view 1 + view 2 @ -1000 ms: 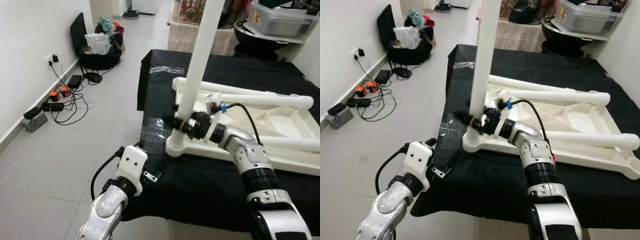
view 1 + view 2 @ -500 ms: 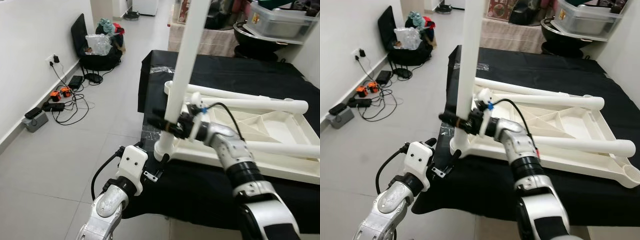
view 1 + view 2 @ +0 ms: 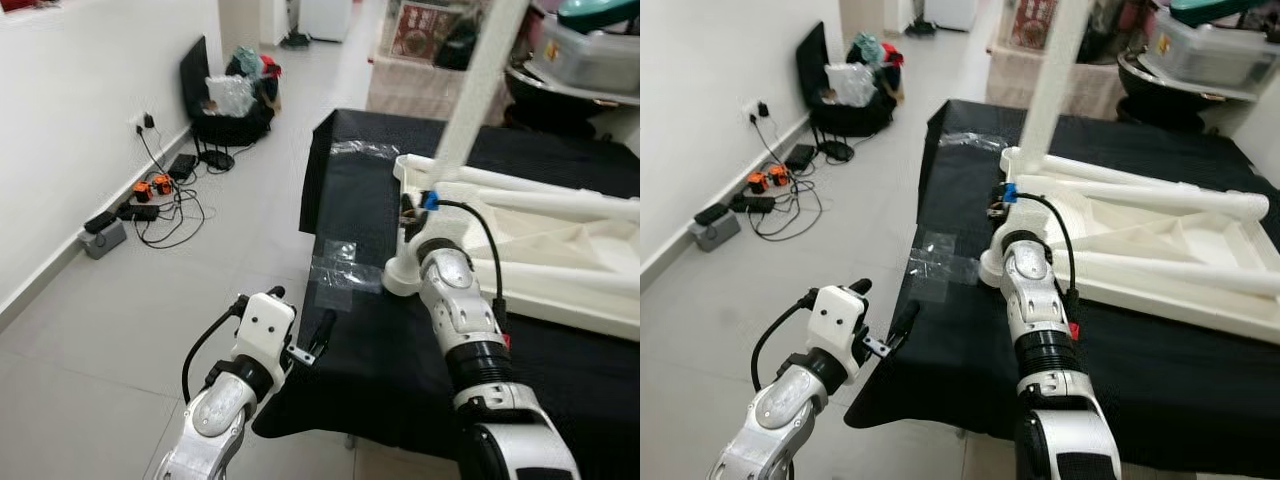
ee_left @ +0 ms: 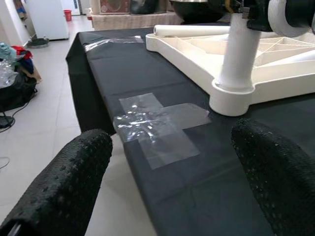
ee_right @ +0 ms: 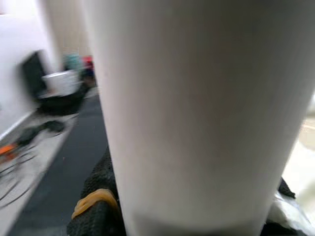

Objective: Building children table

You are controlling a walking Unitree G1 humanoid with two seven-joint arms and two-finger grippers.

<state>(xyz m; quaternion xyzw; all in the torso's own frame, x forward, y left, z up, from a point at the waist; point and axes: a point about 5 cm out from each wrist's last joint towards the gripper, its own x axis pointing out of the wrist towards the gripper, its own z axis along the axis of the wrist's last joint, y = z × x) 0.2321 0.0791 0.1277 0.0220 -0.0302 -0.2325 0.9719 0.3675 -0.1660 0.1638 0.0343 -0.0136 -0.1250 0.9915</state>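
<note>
The white table leg [image 3: 470, 95] stands upright in the near-left corner socket [image 4: 235, 101] of the upturned white tabletop [image 3: 1160, 245], which lies on the black-draped counter [image 3: 400, 350]. Three further legs [image 3: 1140, 190] lie flat across the tabletop's ribbed underside. I hold the upright leg with my right pincer [image 3: 412, 215], closed around it just above the socket. The right wrist view confirms this: the leg's pale cylinder [image 5: 197, 113] sits pressed between the black fingers [image 5: 96, 216], with an orange band on one. The head views show the wrist and a blue-tagged cable there, but not the finger contact itself.

My left pincer [image 4: 167, 191] hangs off the counter's near-left edge, fingers spread wide and holding nothing. Its wrist view shows what the head views render faintly: crossed strips of clear tape [image 4: 155, 123] on the black cloth, just short of the socket.

Beyond the counter, on the tiled floor [image 3: 150, 300] by the wall, lie cables and chargers [image 3: 140, 200] and a black bag [image 3: 225, 95].
</note>
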